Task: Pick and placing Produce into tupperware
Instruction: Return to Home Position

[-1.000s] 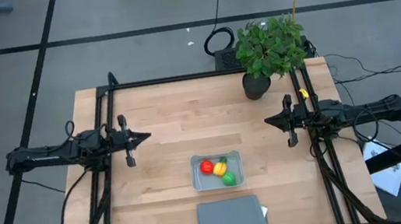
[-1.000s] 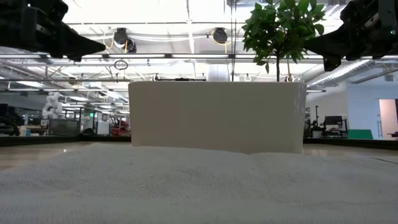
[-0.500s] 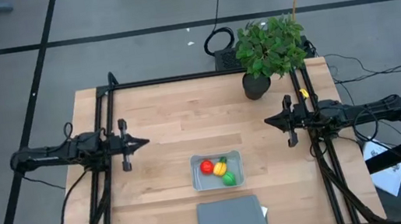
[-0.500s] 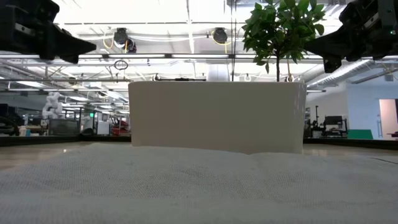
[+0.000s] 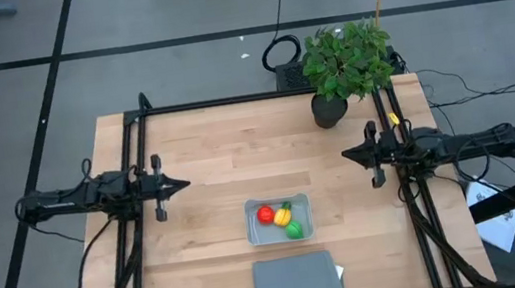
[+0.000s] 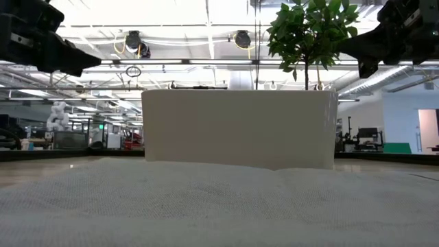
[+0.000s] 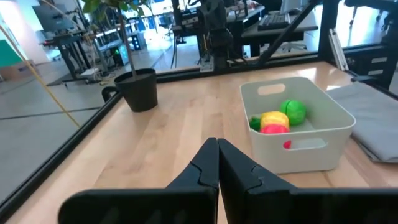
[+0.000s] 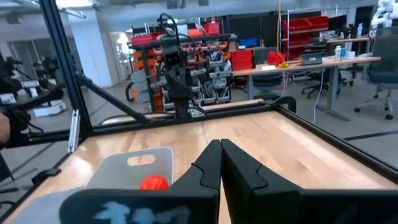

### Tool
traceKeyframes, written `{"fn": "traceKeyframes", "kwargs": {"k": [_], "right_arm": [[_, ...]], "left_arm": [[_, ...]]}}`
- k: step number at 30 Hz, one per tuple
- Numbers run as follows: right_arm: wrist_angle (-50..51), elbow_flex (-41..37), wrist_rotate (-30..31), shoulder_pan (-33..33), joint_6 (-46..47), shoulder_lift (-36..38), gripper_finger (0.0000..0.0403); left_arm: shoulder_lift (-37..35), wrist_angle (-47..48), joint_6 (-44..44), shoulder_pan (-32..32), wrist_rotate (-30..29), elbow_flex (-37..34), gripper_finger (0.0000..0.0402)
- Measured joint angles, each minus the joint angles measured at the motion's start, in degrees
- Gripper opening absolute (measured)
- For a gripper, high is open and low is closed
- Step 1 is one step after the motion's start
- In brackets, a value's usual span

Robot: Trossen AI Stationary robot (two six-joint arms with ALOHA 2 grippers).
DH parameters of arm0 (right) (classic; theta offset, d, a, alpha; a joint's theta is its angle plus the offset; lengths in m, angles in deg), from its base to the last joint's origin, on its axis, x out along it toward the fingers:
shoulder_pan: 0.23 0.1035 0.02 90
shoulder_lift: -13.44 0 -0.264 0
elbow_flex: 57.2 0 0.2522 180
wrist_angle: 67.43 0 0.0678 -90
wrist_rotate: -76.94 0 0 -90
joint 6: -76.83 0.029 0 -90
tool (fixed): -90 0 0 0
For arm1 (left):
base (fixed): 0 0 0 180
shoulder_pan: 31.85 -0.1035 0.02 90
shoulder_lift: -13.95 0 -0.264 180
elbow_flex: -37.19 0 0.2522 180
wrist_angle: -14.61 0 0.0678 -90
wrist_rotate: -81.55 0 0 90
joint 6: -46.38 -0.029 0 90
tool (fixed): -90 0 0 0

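Observation:
The tupperware (image 5: 278,219) sits on the table's near middle, holding all three produce pieces: the red one (image 5: 265,214), the yellow one with a green tip (image 5: 283,215) and the green one (image 5: 295,229). The left wrist view shows the tupperware (image 7: 298,130) with the red (image 7: 273,129), yellow (image 7: 275,118) and green (image 7: 293,111) pieces resting on its bottom. My left gripper (image 5: 185,183) hovers shut at the table's left side, well clear of the tupperware. My right gripper (image 5: 344,157) hovers shut at the right side. Its wrist view shows the tupperware (image 8: 127,168) and the red piece (image 8: 153,183).
A folded grey cloth (image 5: 296,279) lies near the table's near edge, just below the tupperware. A potted leafy plant (image 5: 348,66) stands at the far right corner. In the low view the tupperware's side (image 6: 239,127) fills the middle. Bare wood lies between the arms.
My left arm has drawn back a little toward the table's left edge, its gripper staying shut. The right arm has barely shifted toward the right edge. The produce and the tupperware have not moved.

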State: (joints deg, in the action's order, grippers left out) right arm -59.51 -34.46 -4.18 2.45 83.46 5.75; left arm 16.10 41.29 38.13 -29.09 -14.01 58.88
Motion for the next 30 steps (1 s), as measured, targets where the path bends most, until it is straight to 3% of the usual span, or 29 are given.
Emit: {"fn": "traceKeyframes", "kwargs": {"k": [30], "right_arm": [[3.99, 0.00, -3.12, 0.04, 0.17, 3.00, 0.0000]], "left_arm": [[-1.60, 0.82, 0.53, 0.00, 2.58, 0.00, 0.0002]]}}
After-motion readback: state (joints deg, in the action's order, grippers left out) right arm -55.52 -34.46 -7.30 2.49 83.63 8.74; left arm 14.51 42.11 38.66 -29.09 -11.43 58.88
